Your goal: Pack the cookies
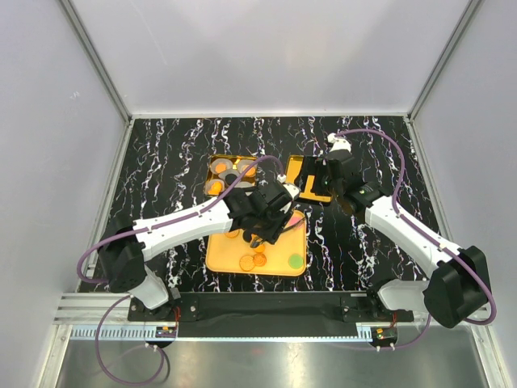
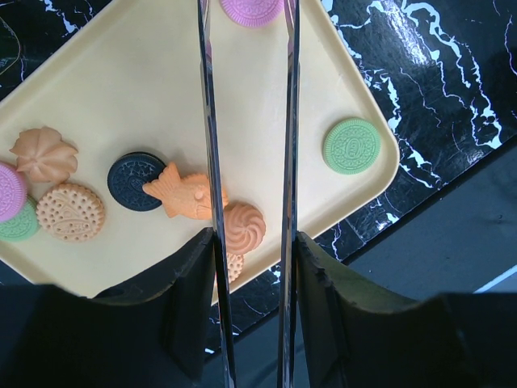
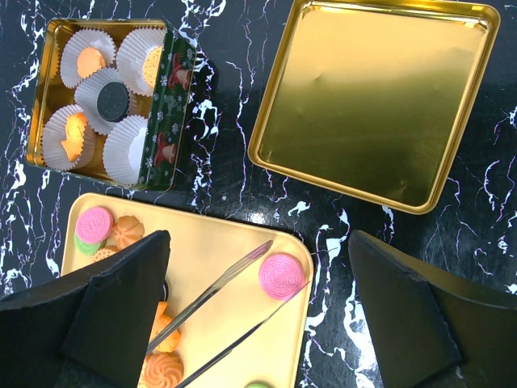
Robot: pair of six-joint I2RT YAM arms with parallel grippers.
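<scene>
Several cookies lie on a pale yellow tray [image 2: 121, 89]: a pink one [image 2: 252, 10], a green one [image 2: 351, 146], a black one [image 2: 136, 181], an orange fish shape [image 2: 186, 196] and an orange swirl [image 2: 244, 227]. My left gripper [image 2: 249, 307] is shut on metal tongs [image 2: 208, 121]. The tongs are open, and their tips reach the pink cookie [image 3: 283, 276] at the tray's corner, one on each side. My right gripper [image 3: 258, 242] is open and empty above the tin's gold lid. The gold tin [image 3: 166, 105] holds white paper cups, some with cookies inside.
The tin's gold lid [image 3: 371, 97] lies upside down on the black marbled table, to the right of the tin. In the top view the tray [image 1: 222, 259] sits in front of the tin [image 1: 230, 174], and both arms meet over the middle.
</scene>
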